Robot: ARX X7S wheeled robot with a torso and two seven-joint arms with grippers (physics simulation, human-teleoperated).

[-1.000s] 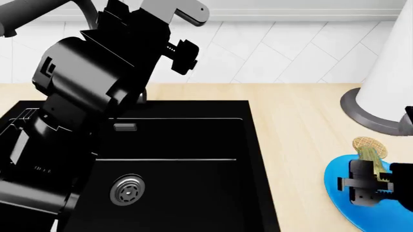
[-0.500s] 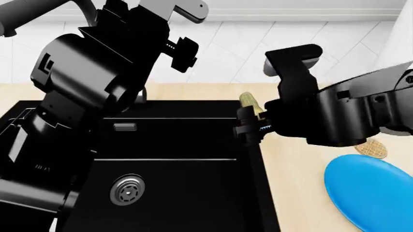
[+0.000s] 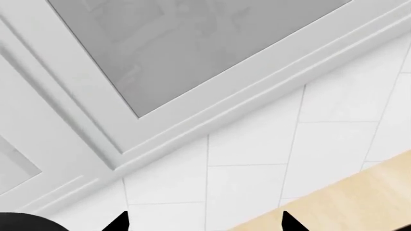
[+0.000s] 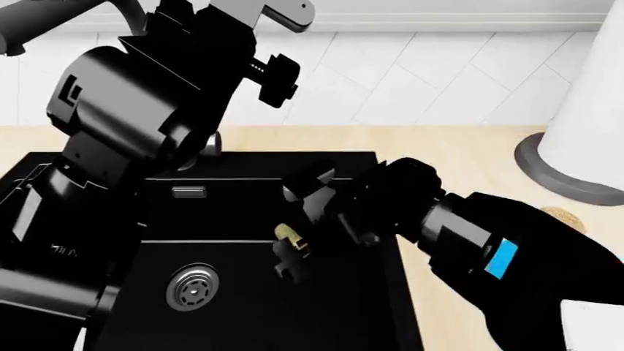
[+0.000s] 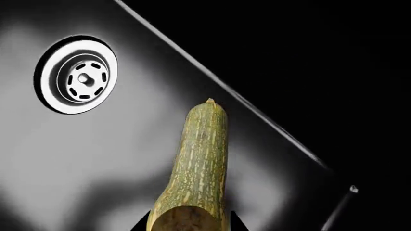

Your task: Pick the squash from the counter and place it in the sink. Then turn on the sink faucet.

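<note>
My right gripper (image 4: 291, 247) is shut on the squash (image 4: 286, 233), a small tan-green gourd, and holds it inside the black sink (image 4: 244, 212), above the basin floor and right of the round metal drain (image 4: 192, 287). In the right wrist view the squash (image 5: 196, 168) sticks out between the jaws, pointing over the basin floor past the drain (image 5: 77, 73). My left gripper (image 3: 202, 224) is open and empty, raised by the grey faucet (image 4: 278, 13), facing the white tile wall. The beige counter (image 4: 458, 157) runs behind and right of the sink.
A white paper-towel roll on a grey base (image 4: 571, 164) stands on the counter at the right. A waffle-patterned tan disc (image 4: 563, 216) peeks out behind my right forearm. A small metal overflow plate (image 4: 188, 192) is on the sink's back wall.
My right arm has carried the squash from the sink's right rim leftwards and down into the basin. The blue plate is now hidden behind the arm. The left arm has not moved.
</note>
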